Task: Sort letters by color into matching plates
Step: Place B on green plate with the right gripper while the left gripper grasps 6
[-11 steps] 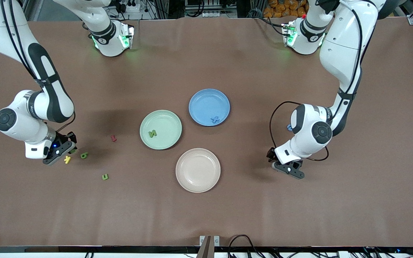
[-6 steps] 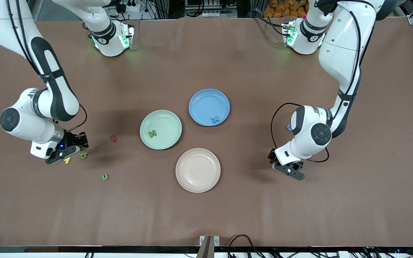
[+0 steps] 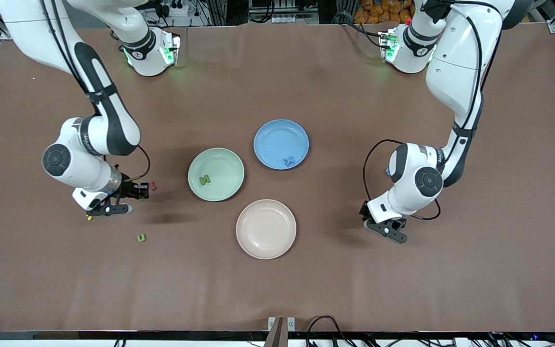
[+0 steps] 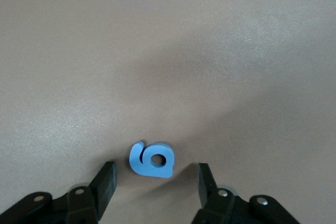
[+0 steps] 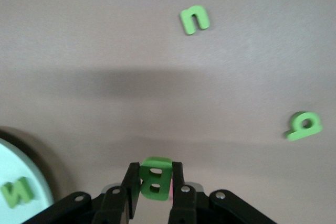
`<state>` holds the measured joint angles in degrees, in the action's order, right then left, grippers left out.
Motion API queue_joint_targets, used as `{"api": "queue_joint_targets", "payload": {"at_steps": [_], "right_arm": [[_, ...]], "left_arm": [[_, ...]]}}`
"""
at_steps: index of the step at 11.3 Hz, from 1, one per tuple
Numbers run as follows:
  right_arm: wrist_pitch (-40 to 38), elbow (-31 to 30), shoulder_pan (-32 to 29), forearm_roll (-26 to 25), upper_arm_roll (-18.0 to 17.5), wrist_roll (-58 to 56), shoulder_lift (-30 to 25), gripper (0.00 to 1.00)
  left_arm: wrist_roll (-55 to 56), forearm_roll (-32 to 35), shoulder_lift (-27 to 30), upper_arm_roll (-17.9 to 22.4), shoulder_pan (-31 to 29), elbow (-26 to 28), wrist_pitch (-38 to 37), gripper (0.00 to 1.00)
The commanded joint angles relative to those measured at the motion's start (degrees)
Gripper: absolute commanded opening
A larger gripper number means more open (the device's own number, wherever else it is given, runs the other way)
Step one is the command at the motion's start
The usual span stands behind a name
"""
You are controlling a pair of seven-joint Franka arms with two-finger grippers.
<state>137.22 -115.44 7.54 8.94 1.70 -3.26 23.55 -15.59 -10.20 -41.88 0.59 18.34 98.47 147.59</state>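
Note:
My right gripper is shut on a green B and holds it over the table by a red letter, between the loose letters and the mint green plate; it also shows in the front view. A green N lies in that plate. A blue X lies in the blue plate. A green n and another green letter lie on the table. My left gripper is open low over the table, with a blue 6 just past its fingertips.
A beige-white plate sits nearer the front camera than the two coloured plates. A yellow letter peeks out under my right arm. A bit of blue shows beside my left arm's wrist.
My right gripper has moved from the cluster of loose letters toward the green plate with the green B in it. My left gripper has hardly moved.

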Motion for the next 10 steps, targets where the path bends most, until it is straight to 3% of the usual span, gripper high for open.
{"api": "queue_joint_targets", "payload": {"at_steps": [1,6,10], "right_arm": [[-0.9,-0.5,3.3,0.6,-0.5,10.0,-1.0,0.22],[-0.7,-0.4,9.2,0.6,-0.6,24.1,-0.3,0.22],[-0.1,0.6,12.4,0.6,-2.9,34.3,0.6,0.22]], "left_arm": [[-0.2,1.2,-0.9,1.9,1.8,-1.7,-1.2,0.71],[-0.1,1.2,-1.7,3.1,3.0,-2.8,-2.0,0.67],[0.2,1.1,-2.4,3.1,3.5,-3.4,-2.0,0.63]]}}
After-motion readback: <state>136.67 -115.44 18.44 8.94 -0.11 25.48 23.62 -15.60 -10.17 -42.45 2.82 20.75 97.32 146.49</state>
